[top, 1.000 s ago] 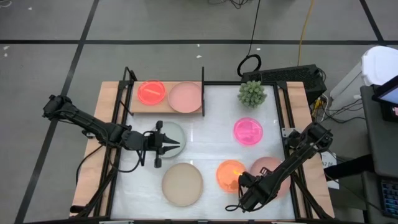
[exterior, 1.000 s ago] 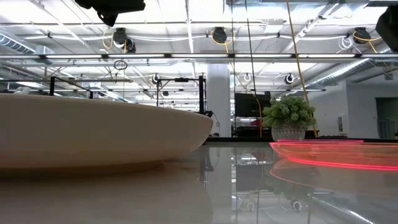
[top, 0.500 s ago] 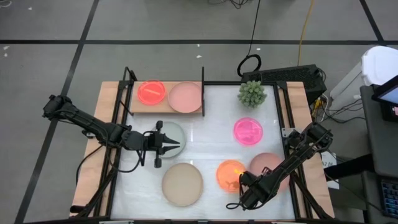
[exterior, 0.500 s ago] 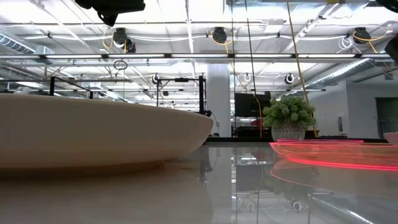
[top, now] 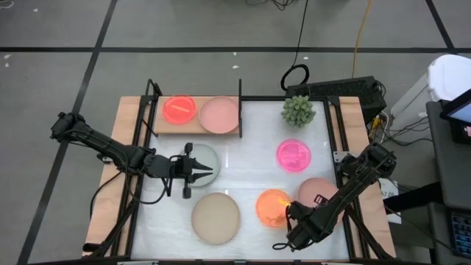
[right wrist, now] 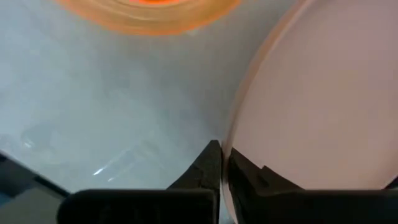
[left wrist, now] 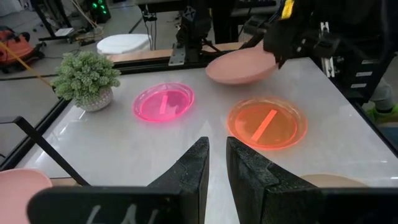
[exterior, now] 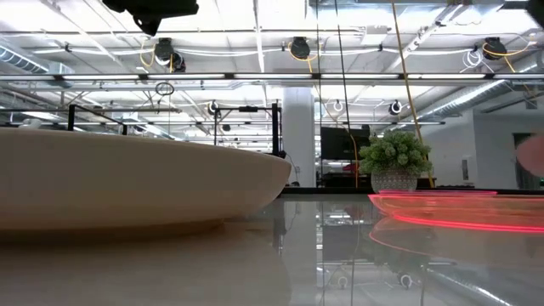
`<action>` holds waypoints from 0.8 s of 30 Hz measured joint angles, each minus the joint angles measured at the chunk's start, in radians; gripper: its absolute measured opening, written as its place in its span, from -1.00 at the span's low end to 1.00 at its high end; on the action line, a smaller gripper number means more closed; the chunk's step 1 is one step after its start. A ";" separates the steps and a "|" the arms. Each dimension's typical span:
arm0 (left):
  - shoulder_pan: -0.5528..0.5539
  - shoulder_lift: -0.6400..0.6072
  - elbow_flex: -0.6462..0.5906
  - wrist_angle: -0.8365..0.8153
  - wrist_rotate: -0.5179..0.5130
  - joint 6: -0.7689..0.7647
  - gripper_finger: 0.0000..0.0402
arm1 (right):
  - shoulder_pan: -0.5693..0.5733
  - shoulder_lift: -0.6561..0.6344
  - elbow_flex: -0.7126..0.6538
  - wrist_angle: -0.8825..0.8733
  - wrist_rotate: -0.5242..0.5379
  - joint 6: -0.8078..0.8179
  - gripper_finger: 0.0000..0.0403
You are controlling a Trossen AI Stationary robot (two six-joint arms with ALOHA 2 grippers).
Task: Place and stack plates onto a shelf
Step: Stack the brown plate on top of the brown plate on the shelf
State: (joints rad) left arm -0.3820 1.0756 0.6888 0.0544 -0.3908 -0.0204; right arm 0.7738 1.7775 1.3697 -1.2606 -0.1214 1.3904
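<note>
The shelf (top: 195,126), a wooden board at the far left, carries a neon orange-red plate (top: 179,109) and a pale pink plate (top: 218,115). On the white table lie a grey-green plate (top: 207,158), a beige plate (top: 215,217), an orange plate (top: 271,207) and a neon pink plate (top: 294,155). My right gripper (top: 296,212) near the table's front right is shut on another pale pink plate (top: 318,193). My left gripper (top: 212,174) hovers over the grey-green plate, fingers almost together (left wrist: 217,155), nothing between them. My right gripper pinches the pale pink plate's rim (right wrist: 227,146) between its two fingers, on the side facing the orange plate. The fingers come from the table's right side, pointing nearly straight down. The plate (left wrist: 241,66) is tilted, its held side raised off the table.
A spiky green plant (top: 298,110) stands at the far right of the table. Black frame rails run along the table's left and right sides. The beige plate (exterior: 127,183) fills the low view's left, and the orange plate (exterior: 459,208) lies to its right.
My right gripper has shifted slightly toward the table's right and up with the pale pink plate. The plate has moved a little toward the far edge and tipped. Its raised edge has come into the low view at the right.
</note>
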 joint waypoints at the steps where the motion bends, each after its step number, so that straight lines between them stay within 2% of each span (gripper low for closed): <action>1: 0.000 0.000 0.000 0.000 0.000 0.000 -0.69 | 0.001 0.000 0.026 -0.030 0.018 -0.011 -0.99; 6: 0.000 0.000 0.000 -0.002 0.000 0.000 -0.69 | 0.000 0.000 0.125 -0.161 0.072 -0.038 -1.00; 13: 0.001 0.000 0.000 -0.001 -0.008 0.000 -0.69 | -0.012 0.000 0.212 -0.254 0.160 -0.147 -1.00; 24: 0.001 0.000 0.000 -0.008 -0.012 -0.036 -0.69 | -0.118 0.000 0.302 -0.293 0.386 -0.516 -1.00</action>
State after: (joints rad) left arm -0.3813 1.0752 0.6884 0.0463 -0.4030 -0.0566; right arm 0.6556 1.7771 1.6712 -1.5532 0.2651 0.8747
